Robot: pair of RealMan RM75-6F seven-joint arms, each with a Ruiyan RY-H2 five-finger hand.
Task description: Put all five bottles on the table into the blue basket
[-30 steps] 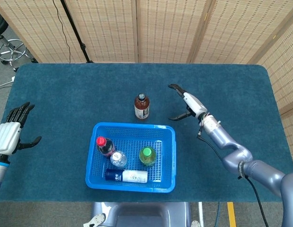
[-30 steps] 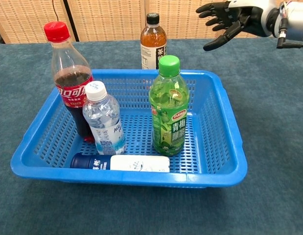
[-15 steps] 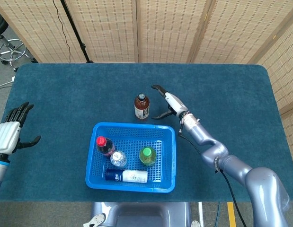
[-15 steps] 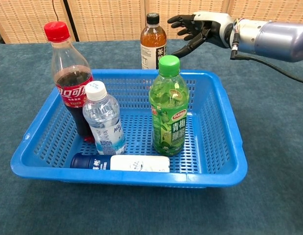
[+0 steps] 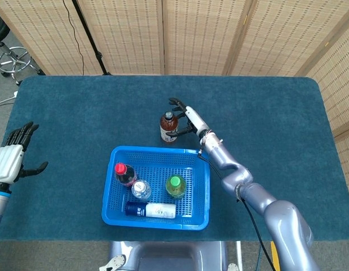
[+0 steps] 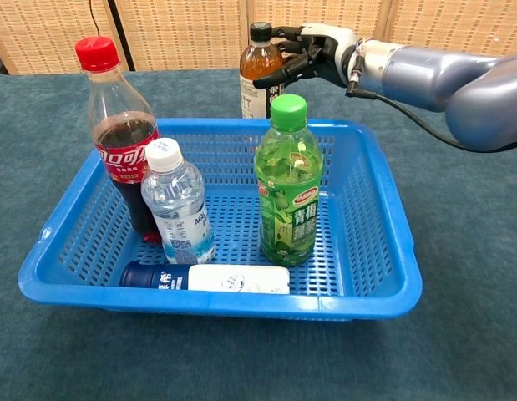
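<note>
A brown tea bottle (image 5: 168, 128) (image 6: 260, 75) stands upright on the table just behind the blue basket (image 5: 157, 151) (image 6: 392, 209). My right hand (image 5: 186, 117) (image 6: 312, 52) is right beside the bottle's upper part, its fingers on either side of it and starting to close. In the basket stand a red-capped cola bottle (image 6: 116, 142), a small water bottle (image 6: 176, 205) and a green bottle (image 6: 287, 184). A white and dark blue bottle (image 6: 208, 277) lies along the front wall. My left hand (image 5: 10, 158) hangs open at the far left table edge, holding nothing.
The table is covered in a dark teal cloth (image 5: 275, 124). Folding wicker screens (image 5: 202, 34) stand behind its far edge. A stool (image 5: 13, 59) stands on the floor at the back left.
My right hand has swept left from the middle right of the table to the tea bottle. The left hand and the bottles in the basket have stayed put.
</note>
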